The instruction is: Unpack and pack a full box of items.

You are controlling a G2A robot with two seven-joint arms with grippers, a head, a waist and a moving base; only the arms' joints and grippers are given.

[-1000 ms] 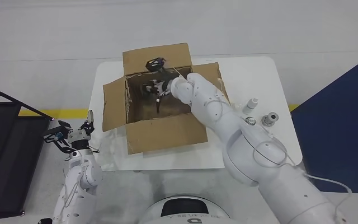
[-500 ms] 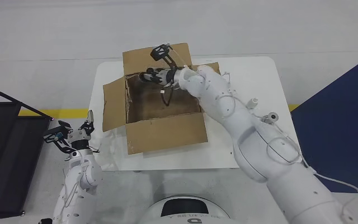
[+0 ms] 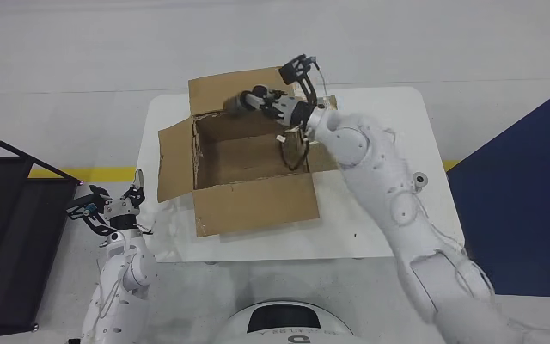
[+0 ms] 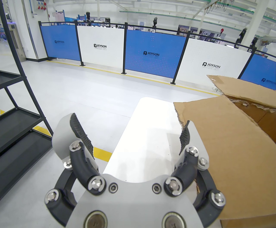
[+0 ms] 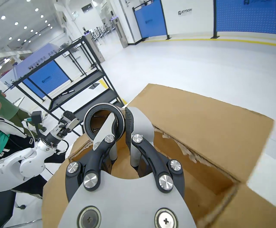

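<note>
Right gripper [image 5: 121, 119]: I'm clamped on the wall of a dark metal ring [image 5: 86, 123], one finger in its bore and one outside.
Ring: lifted above the far flap of the open cardboard box [image 3: 253, 206].
Box: on the white table [image 3: 387, 112].
Left gripper [image 4: 129, 133]: wide and empty, at the table's left edge, near a side flap.

We see a shiny white floor [image 4: 71, 90] with a yellow line [image 3: 94, 172], a fence of blue and white panels [image 4: 151, 56], a black shelf rack [image 4: 17, 123] and small round lights [image 5: 36, 9] high up
</note>
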